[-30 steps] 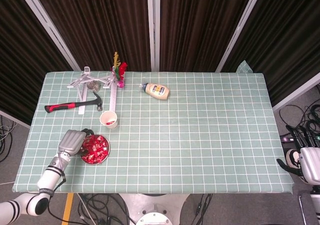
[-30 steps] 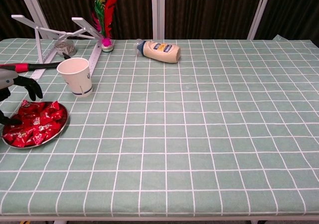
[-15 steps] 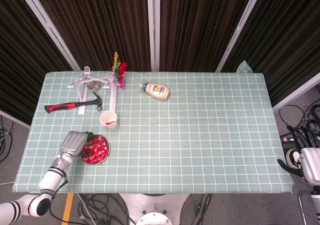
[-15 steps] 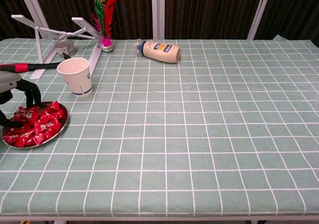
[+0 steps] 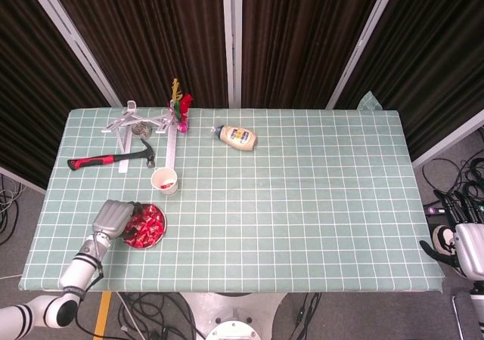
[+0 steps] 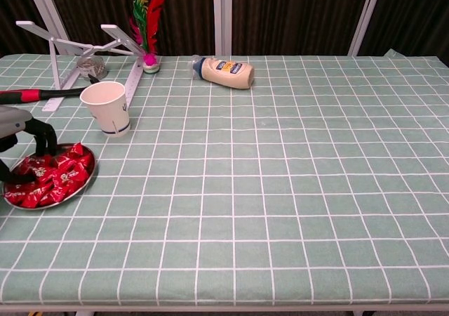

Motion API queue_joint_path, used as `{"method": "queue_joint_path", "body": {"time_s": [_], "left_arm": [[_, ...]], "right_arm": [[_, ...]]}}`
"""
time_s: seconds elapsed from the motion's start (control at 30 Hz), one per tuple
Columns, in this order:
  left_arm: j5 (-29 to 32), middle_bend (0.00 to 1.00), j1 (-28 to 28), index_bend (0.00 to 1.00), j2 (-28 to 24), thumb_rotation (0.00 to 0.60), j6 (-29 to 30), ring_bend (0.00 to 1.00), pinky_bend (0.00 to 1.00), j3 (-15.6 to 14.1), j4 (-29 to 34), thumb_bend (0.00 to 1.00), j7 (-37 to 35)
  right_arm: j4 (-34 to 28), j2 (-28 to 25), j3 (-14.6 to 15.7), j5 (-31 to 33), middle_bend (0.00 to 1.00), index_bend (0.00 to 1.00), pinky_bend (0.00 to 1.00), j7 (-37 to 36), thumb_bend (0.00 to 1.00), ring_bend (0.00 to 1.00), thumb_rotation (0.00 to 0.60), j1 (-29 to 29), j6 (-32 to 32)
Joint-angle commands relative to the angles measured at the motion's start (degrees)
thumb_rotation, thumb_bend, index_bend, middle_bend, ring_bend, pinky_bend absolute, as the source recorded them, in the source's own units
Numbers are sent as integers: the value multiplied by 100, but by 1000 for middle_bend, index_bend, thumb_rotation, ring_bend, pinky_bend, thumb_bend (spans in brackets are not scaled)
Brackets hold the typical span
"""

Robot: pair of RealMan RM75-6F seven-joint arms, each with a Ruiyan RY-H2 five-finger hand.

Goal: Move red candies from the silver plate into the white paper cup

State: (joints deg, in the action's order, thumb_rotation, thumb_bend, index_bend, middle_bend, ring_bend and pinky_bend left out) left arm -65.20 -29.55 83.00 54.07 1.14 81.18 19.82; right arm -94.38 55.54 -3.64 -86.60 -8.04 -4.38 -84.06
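Red candies [image 5: 150, 223] [image 6: 56, 175] are heaped on the silver plate [image 5: 149, 245] [image 6: 78, 192] near the table's front left. My left hand [image 5: 112, 217] [image 6: 22, 135] hangs over the plate's left side, its dark fingers [image 6: 43, 137] curled down and touching the pile, the thumb lower and apart from them. No candy is lifted. The white paper cup [image 5: 165, 180] [image 6: 105, 107] stands upright just behind the plate, with a bit of red showing inside it in the head view. My right hand [image 5: 460, 245] rests off the table's right end and holds nothing.
A red-handled hammer [image 5: 113, 159] [image 6: 24, 94] lies behind the cup at the left. Behind it are a metal stand [image 5: 136, 121] [image 6: 77, 49], a silvery ball-like object, and a feather shuttlecock [image 5: 180, 109] [image 6: 147, 14]. A mayonnaise bottle [image 5: 237, 136] [image 6: 226, 72] lies at the back centre.
My left hand has sunk lower and shifted a little toward the plate, bringing its fingers down onto the candy pile. The right hand has not moved.
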Motion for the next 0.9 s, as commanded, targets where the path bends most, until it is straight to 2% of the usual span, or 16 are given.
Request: {"method": "queue_joint_path", "body": {"time_s": [0.03,0.27,0.57,0.77,0.9], "left_arm": [[-22,524,-15,448,61,600,-14,924,1000,-16,-73,228,28],[-145,590,-31,539,208,600,-24,933,1000,-20,-271,247,-83],[-326,697,-6,644,261,600,-35,948,1000,-21,-367,335,-408],[-487,731,35,672,117,600,67,953,1000,27,-182,428,-716],[-584,745,32,682,-77,600,114,957,1000,92,44,453,-924]], "right_arm": [[1,-1,0,-3,145,80,140,-4,113,0,600,-2,1],[1,-8,1,5,145,80,143,-14,111,0,600,6,-5],[1,-16,0,0,145,80,147,-32,110,0,600,7,-7],[10,-21,2,-4,145,80,150,-55,108,0,600,6,-4],[18,-19,2,-17,145,80,153,-75,108,0,600,3,-8]]}}
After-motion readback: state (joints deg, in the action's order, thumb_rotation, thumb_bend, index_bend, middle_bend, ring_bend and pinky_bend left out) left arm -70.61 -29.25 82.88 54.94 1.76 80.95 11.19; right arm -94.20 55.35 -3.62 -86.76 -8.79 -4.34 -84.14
